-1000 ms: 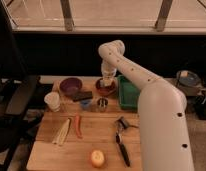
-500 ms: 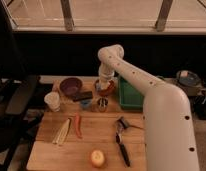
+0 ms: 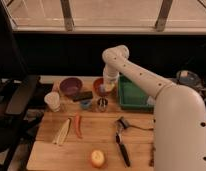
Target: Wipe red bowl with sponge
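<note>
Since the arm (image 3: 141, 75) shifts slightly right from half a second ago, the gripper (image 3: 109, 86) now hangs right over the red bowl (image 3: 102, 87), which sits at the table's back edge between the purple bowl (image 3: 70, 86) and the green bin (image 3: 133, 94). Something pale shows at the gripper tip inside the bowl, probably the sponge (image 3: 109, 88); grip state can't be told. Judged: wiping stroke is underway, not finished.
</note>
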